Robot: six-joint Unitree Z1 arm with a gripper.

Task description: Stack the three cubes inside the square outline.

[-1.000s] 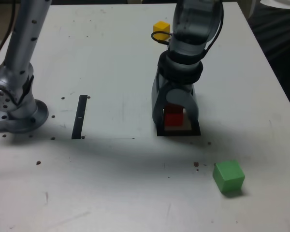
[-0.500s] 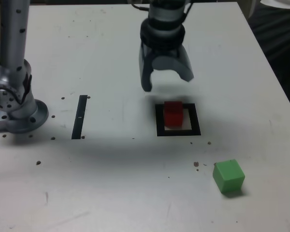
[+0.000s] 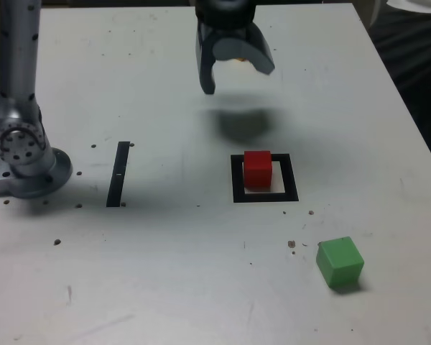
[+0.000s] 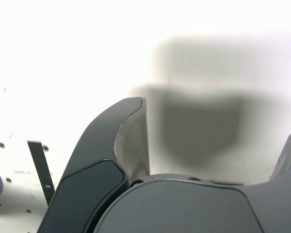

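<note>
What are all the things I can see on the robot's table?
red cube: one, red, inside the square outline
square outline: one, black with white centre, mid-table
green cube: one, green, near table edge, toward the exterior view's right
yellow cube: a yellow sliver, mostly hidden behind the gripper, far side
black strip: one, black, toward the exterior view's left
table: one, white, speckled with small dark dots
arm base: one, silver, exterior view's left
gripper: one, dark grey, open and empty, above the far side
</note>
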